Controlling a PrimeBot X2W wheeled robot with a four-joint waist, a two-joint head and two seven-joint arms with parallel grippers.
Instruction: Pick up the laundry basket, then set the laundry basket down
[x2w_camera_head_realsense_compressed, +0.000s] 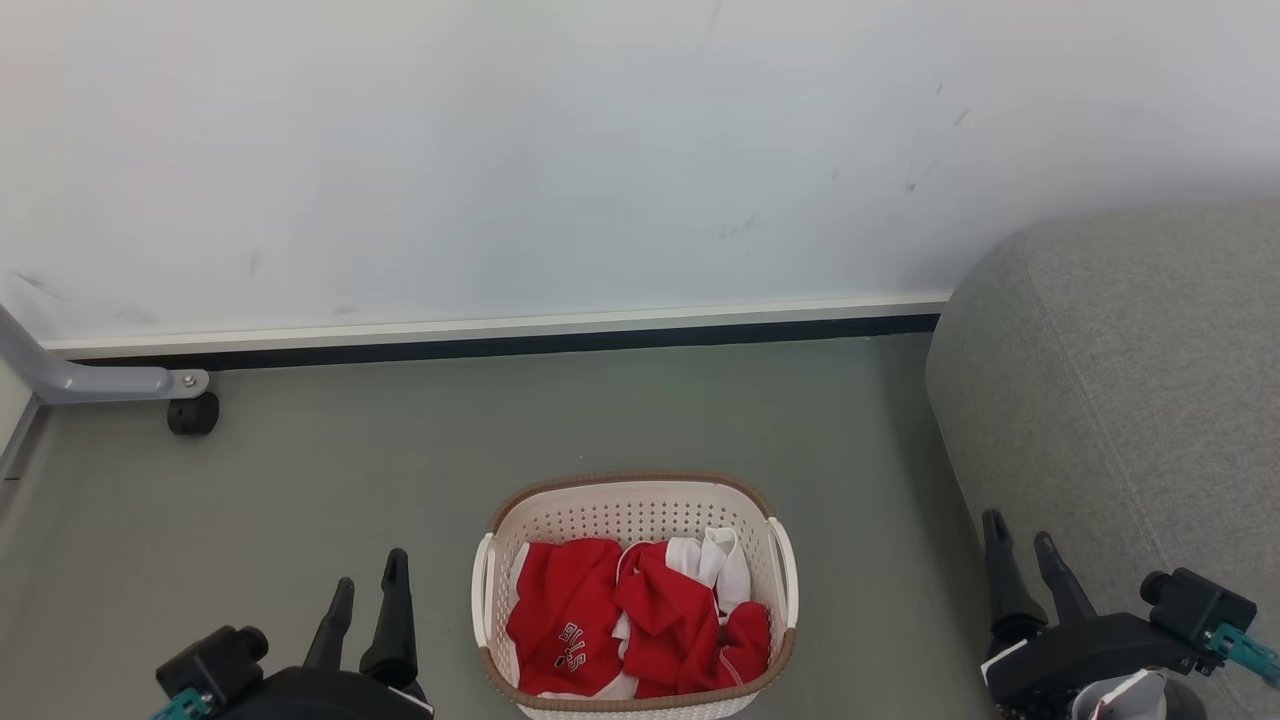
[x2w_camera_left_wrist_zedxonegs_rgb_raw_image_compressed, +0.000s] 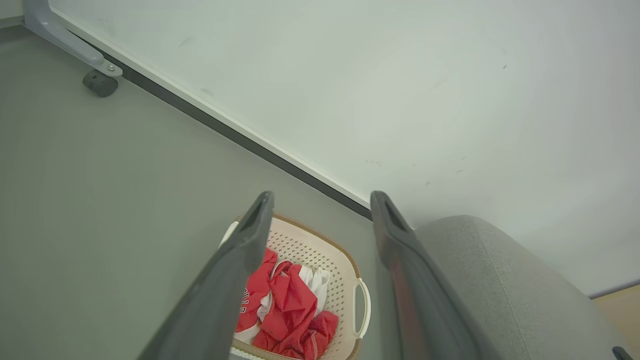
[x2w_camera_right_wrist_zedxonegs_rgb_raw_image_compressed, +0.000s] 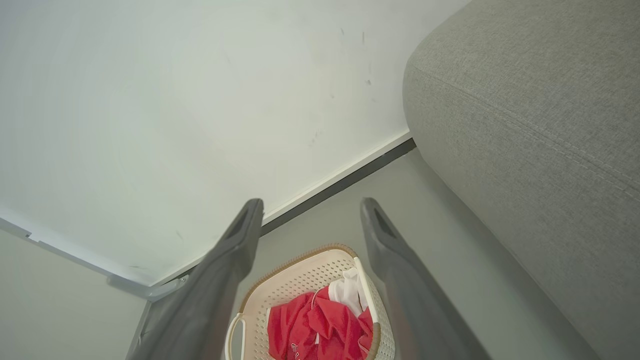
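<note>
- Wall (x2w_camera_head_realsense_compressed: 600, 150): pale, scuffed, well ahead of both claws, past the fingertips.
- Sofa (x2w_camera_head_realsense_compressed: 1120, 380): grey fabric, on the outer side of the right claw (x2w_camera_head_realsense_compressed: 1018, 527) and close beside it.
- Floor (x2w_camera_head_realsense_compressed: 300, 500): grey, below both claws.
- Laundry basket (x2w_camera_head_realsense_compressed: 630, 515): sits on the floor between the 2 claws, inward of each and apart from both. It is upright, with its short sides facing the claws. From each wrist it shows low between that claw's own fingers, beyond the tips.
- Clothes (x2w_camera_head_realsense_compressed: 600, 620): red and white, bunched inside the basket, lying below the rim.
- Left claw (x2w_camera_head_realsense_compressed: 371, 568): fingers spread, nothing between them, outward of the basket's left handle (x2w_camera_head_realsense_compressed: 482, 590) and not touching it.
- Right claw: fingers likewise spread and empty, outward of the right handle (x2w_camera_head_realsense_compressed: 786, 570), farther from it than the left claw is from its handle.
- Caster (x2w_camera_head_realsense_compressed: 192, 413): small black wheel on a grey leg, ahead of the left claw and to its outer side, near the wall.

Progress, as judged: 0 of 2 steps done. The basket rests on the floor and neither handle is held. What is left is the reach inward to the handles, the 2-sided grip, the lift, then the set-down. The sofa's closeness to the right claw looks like the tightest spot.
</note>
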